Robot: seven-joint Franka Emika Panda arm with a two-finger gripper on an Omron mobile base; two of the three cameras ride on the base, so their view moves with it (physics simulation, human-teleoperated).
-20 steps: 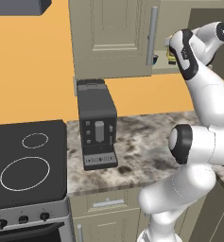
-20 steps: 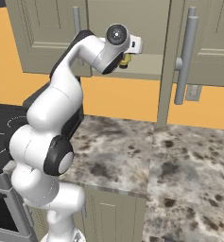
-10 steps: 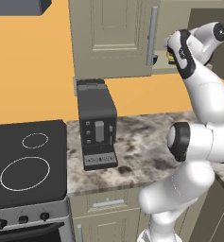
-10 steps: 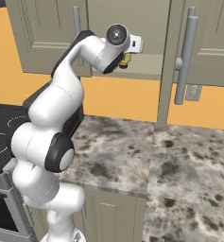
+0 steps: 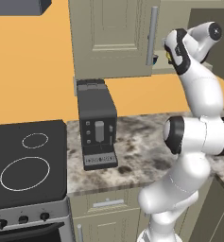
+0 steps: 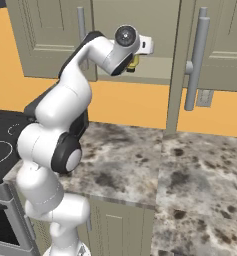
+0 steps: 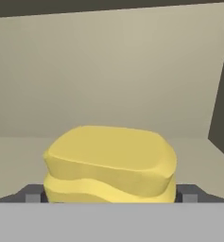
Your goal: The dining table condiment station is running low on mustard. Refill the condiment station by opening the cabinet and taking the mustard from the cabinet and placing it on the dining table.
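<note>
Up inside the open cabinet (image 6: 155, 45), on its bottom shelf, the mustard (image 7: 109, 163) sat right in front of the hand cam, between the two fingers (image 7: 186, 193). From what I could see it looked like a small plastic squeeze bottle, so prob. light, a bit soft in the walls and smooth enough to slip. I judged the best hold was across the wide body, low-ish, not the narrow cap at the bottom, w/ moderate squeeze so it wouldn't buckle or squirt. Fingers were spread full wide, one tip each side of the bottle; couldn't tell whether either tip touched it, and nothing was pinched yet. In the right base cam a bit of yellow showed just under the hand (image 6: 135, 50), approx. at the shelf's front edge.
</note>
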